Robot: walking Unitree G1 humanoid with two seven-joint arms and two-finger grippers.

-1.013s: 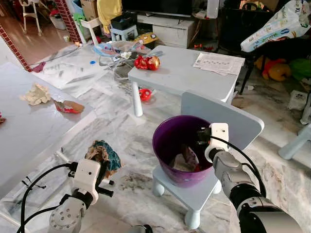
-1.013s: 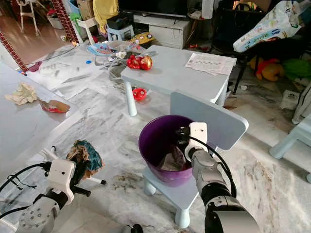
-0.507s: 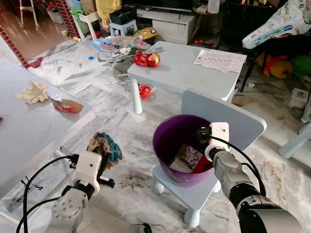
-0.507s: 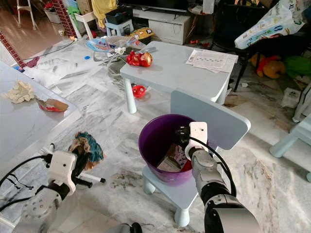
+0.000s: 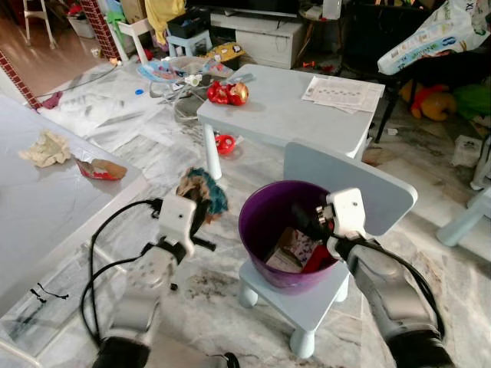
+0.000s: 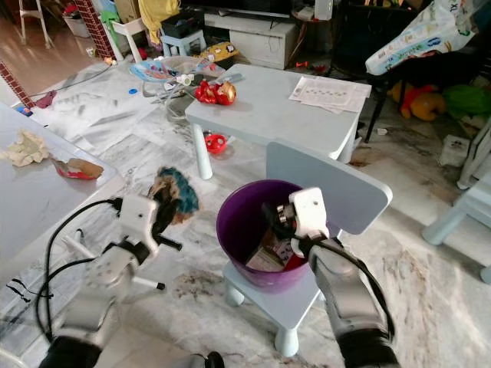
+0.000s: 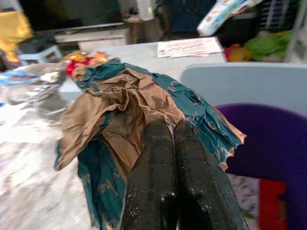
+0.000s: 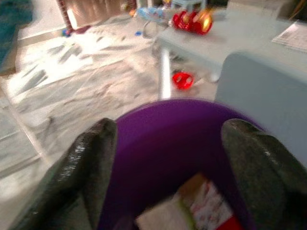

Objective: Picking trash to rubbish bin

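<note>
A marble floor [image 5: 115, 123] runs across the room, littered at the far end with toys and clutter. On the left lies a large white tabletop [image 5: 38, 192], bearing a crumpled pale paper [image 5: 44, 148] and, just to its right, a torn red-and-brown wrapper [image 5: 102, 169]. Farther off in the middle stands a pale blue child's table [image 5: 284, 115] with a red toy [image 5: 229, 93] at its far left corner and a printed sheet [image 5: 343, 93] at its far right.

Nearer, a small pale blue chair [image 5: 349, 184] carries a purple bin [image 5: 261, 222] on its seat — inside lie a printed carton [image 5: 288, 249] and a red scrap [image 5: 316, 259].

The right gripper [image 8: 168, 163] hangs over the bin's right rim with its fingers [image 8: 91, 158] spread wide apart and nothing between them.

The left gripper [image 7: 168, 143] is raised just left of the bin, clear of the rim, its two black fingers pressed together on a crumpled teal-and-brown wrapper [image 5: 203, 190] — the wad bulges out past the fingertips toward the bin and the chair back.
</note>
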